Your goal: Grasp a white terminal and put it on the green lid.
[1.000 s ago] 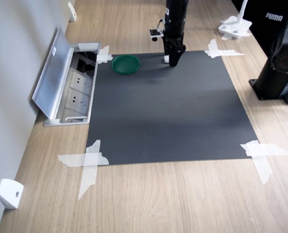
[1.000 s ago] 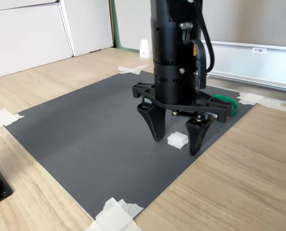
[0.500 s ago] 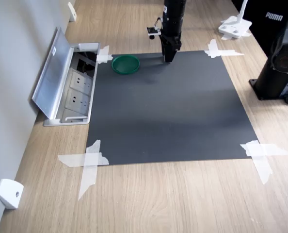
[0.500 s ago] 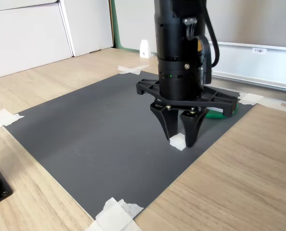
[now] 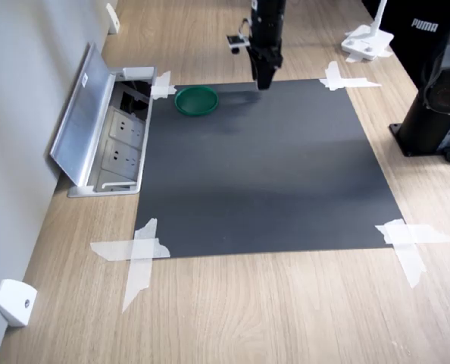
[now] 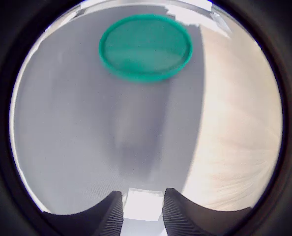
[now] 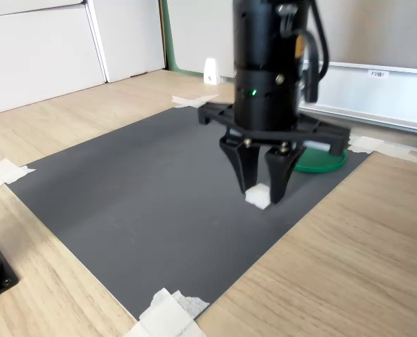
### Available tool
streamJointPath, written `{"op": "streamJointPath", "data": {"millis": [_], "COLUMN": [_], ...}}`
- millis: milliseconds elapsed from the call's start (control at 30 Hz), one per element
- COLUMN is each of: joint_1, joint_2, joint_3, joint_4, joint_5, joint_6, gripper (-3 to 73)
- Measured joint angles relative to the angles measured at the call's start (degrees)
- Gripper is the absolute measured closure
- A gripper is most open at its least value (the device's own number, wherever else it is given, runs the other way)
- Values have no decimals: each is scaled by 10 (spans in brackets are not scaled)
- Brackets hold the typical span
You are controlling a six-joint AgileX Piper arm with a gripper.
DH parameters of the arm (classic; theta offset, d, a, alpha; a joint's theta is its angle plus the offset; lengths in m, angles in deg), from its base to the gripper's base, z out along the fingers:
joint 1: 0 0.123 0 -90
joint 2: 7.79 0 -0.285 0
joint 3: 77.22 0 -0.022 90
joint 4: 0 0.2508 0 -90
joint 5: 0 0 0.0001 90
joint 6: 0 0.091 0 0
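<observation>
Wooden desk, dark grey mat (image 7: 138, 203) taped at its corners; the gripper (image 7: 262, 193) is seen clamped on the white terminal (image 7: 258, 196), the block pinched between the fingertips, apparently just clear of the mat; the green lid (image 7: 321, 160) lies flat beyond the gripper in the second exterior view, near but apart; in the wrist view the lid (image 6: 146, 46) is seen ahead of the fingers (image 6: 111, 214). Judged step: carry to the lid. The grip is best held firm, the block lifted over the raised rim, centred, lowered, then released. The terminal is roughly cubic; no long axis can be made out; its facing cannot be told.
</observation>
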Motion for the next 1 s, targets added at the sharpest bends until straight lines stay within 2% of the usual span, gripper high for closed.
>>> {"op": "streamJointPath", "data": {"millis": [200, 533, 733, 1000], "joint_1": [9, 97, 124, 127], "joint_2": [2, 85, 149, 198], "joint_3": [-104, -264, -276, -276], "joint_4": [2, -3, -10, -23], "joint_5": [33, 81, 82, 68], "joint_6": [-16, -2, 4, 5], "gripper": [388, 388, 388, 388]}}
